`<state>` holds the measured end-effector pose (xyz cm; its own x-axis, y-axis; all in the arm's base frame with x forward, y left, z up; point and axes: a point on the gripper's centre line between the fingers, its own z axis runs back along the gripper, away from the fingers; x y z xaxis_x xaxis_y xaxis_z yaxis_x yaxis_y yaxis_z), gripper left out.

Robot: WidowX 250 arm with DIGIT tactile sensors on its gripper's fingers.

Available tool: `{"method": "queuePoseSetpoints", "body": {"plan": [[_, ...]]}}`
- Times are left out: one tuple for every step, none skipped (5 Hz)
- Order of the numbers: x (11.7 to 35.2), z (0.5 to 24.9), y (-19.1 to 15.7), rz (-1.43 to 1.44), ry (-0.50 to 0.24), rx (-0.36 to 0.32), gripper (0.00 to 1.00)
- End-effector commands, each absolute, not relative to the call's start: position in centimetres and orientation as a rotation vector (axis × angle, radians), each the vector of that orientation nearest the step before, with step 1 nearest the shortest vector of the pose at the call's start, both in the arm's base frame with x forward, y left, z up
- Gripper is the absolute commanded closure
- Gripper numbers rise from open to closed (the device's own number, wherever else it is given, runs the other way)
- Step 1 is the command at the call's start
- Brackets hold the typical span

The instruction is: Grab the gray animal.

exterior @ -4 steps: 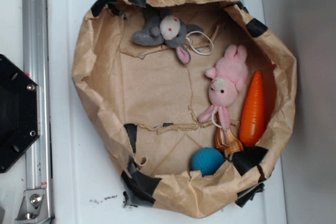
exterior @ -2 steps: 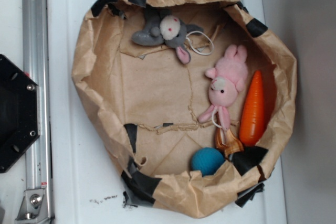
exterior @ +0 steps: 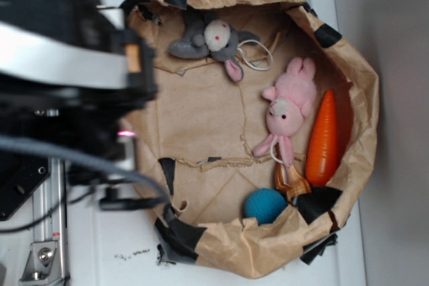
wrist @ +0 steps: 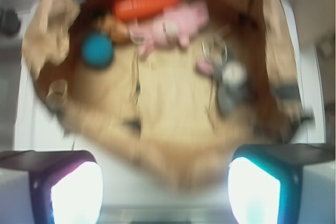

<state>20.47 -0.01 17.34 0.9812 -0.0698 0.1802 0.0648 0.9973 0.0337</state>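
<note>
The gray animal (exterior: pixel 209 39) lies at the back of a brown paper bag nest (exterior: pixel 107 78), with a white string loop beside it. In the blurred wrist view it (wrist: pixel 231 77) shows at the right of the nest. My gripper (wrist: pixel 165 187) is open and empty, its two fingers wide apart at the bottom of the wrist view, high above the nest's near rim. In the exterior view the arm (exterior: pixel 67 78) covers the left side; the fingers are not distinguishable there.
A pink plush bunny (exterior: pixel 288 108), an orange carrot (exterior: pixel 323 140), a blue ball (exterior: pixel 265 205) and a small brown piece (exterior: pixel 289 182) lie in the nest's right and front parts. A metal rail (exterior: pixel 43 232) runs along the left.
The arm has swung into the exterior view from the left and now covers the nest's left rim. The toys have not moved.
</note>
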Motion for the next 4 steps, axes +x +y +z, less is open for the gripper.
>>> {"method": "queuePoseSetpoints", "body": {"plan": [[25.8,12.2,2.7,-0.08,-0.181,0.08,0.0],[25.6,9.4,3.3,-0.199,-0.164,0.177,0.0],[26.2,7.7,4.3,-0.243,-0.152,0.213,0.0],[26.9,7.1,6.4,-0.285,-0.111,0.227,0.0]]}}
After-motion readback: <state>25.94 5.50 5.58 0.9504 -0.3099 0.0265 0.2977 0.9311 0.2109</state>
